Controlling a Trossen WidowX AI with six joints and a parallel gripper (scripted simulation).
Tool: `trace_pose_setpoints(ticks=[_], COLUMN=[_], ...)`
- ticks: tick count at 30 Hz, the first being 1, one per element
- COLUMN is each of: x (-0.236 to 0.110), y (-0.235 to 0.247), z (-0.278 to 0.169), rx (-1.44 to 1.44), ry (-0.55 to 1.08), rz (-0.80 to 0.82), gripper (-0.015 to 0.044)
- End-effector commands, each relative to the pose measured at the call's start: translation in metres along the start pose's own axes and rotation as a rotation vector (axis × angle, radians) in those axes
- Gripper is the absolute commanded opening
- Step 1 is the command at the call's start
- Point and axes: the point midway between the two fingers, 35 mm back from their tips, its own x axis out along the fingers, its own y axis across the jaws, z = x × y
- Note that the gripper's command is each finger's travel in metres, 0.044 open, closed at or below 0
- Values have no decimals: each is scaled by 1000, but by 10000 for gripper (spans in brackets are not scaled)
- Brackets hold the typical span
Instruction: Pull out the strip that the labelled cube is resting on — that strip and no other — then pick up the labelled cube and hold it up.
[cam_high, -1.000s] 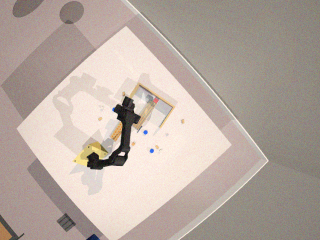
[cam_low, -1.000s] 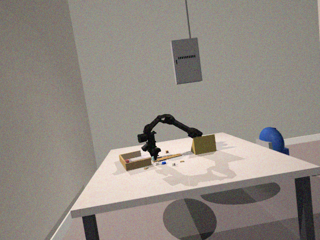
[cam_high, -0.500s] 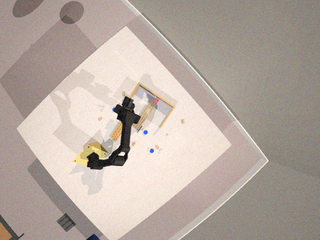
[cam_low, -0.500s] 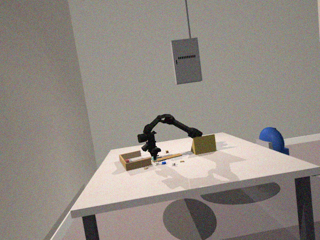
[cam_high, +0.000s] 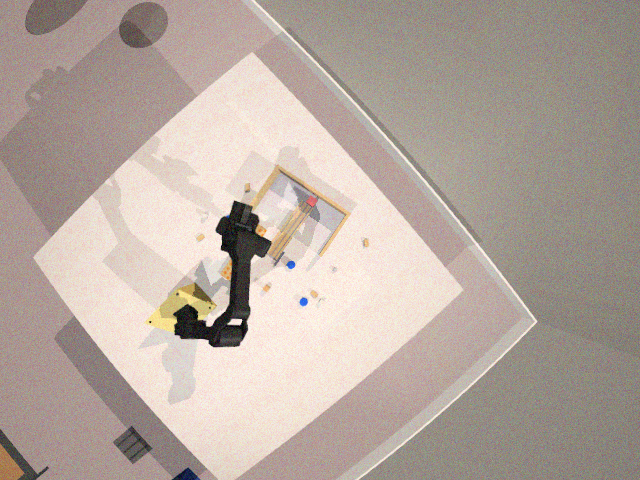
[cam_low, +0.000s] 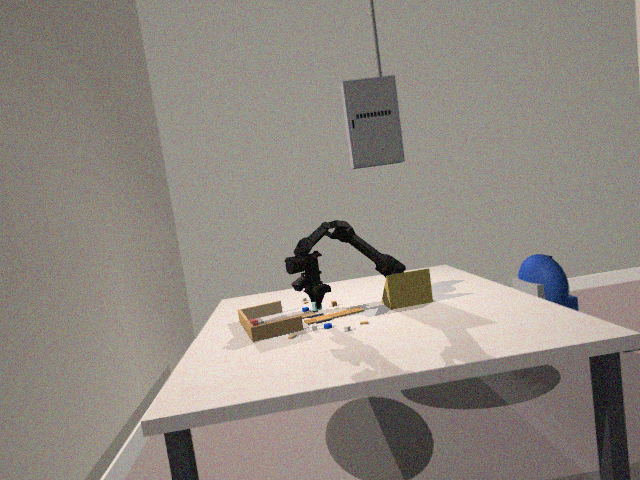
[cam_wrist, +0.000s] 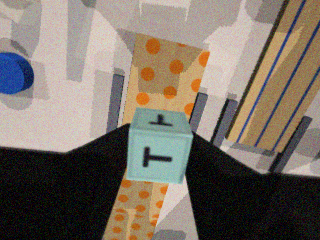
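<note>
We see plain grey walls (cam_low: 258, 103) meeting at a corner, with a grey panel (cam_low: 373, 121) hanging from a thin cord. The white counter (cam_low: 465, 330) stands on dark legs (cam_low: 610, 408) over a pinkish floor (cam_low: 496, 439) crossed by soft shadows.

Pretty tight around the hand (cam_wrist: 159, 150): wooden tray (cam_high: 268, 186) just beside it, blue-lined strip (cam_wrist: 270, 85) next to the dotted strip (cam_wrist: 167, 75), small blocks scattered around. Far table (cam_high: 361, 361) looks roomier.
</note>
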Motion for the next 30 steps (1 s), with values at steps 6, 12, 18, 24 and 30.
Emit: trace_pose_setpoints(ticks=[6, 12, 18, 24, 30], x=[-6, -7, -7, -6, -33], y=[4, 8, 13, 15, 15], z=[-19, -34, -56, -65, -64], rx=[-7, -7, -8, -8, -9], ry=[16, 17, 18, 18, 18], rz=[1, 2, 2, 2, 3], gripper=[0, 0, 0, 0, 0])
